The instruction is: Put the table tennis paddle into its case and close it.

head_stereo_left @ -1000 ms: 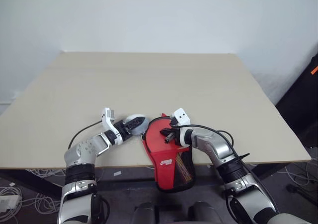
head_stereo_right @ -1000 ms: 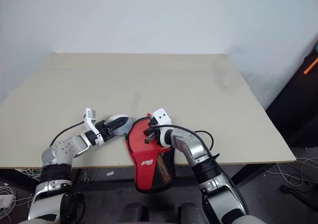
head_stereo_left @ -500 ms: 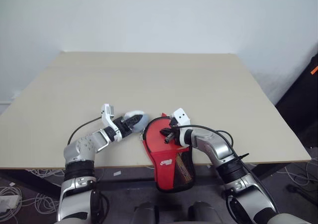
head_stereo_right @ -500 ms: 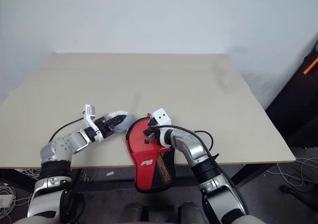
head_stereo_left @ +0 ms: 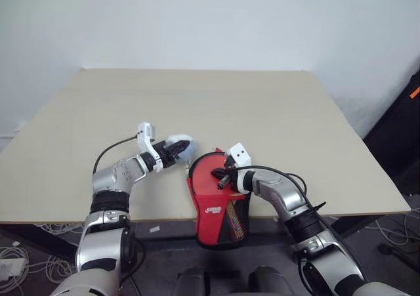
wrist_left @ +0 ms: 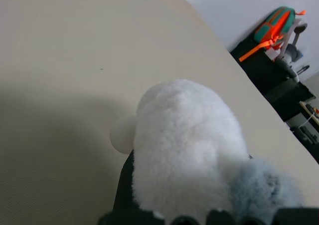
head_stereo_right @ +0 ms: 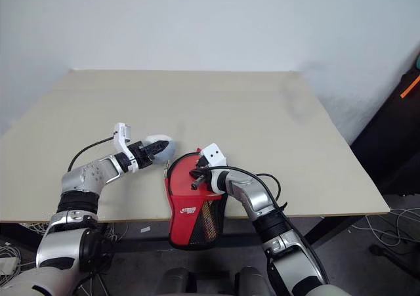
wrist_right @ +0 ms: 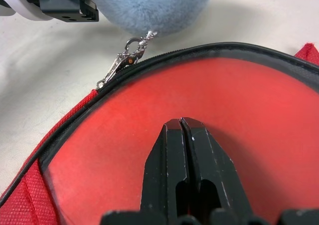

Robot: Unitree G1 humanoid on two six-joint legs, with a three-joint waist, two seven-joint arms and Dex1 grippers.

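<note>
The case [head_stereo_left: 218,194] lies red side up at the table's front edge, its black mesh pocket [head_stereo_left: 237,220] hanging off it. The paddle is hidden. My right gripper [head_stereo_left: 220,176] is shut, its tips resting on the case's red top [wrist_right: 124,135] well inside the black zip rim. My left gripper [head_stereo_left: 172,151] is shut on a fluffy pale blue pompom [head_stereo_left: 184,144], just left of the case's rounded end. A small metal clasp [wrist_right: 124,60] links the pompom [wrist_right: 149,5] to the zip line. The pompom [wrist_left: 184,145] hides the left fingers in the left wrist view.
The beige table [head_stereo_left: 197,99] stretches bare behind both arms to the white wall. A small smooth white round shape [wrist_left: 121,134] peeks out beside the pompom. Dark equipment stands past the table's right edge [head_stereo_left: 400,132]; cables [head_stereo_left: 20,250] lie on the floor at the left.
My left gripper closed on the pompom and carried it away from the table's front edge. The case's hanging part swung left. The right gripper stayed put.
</note>
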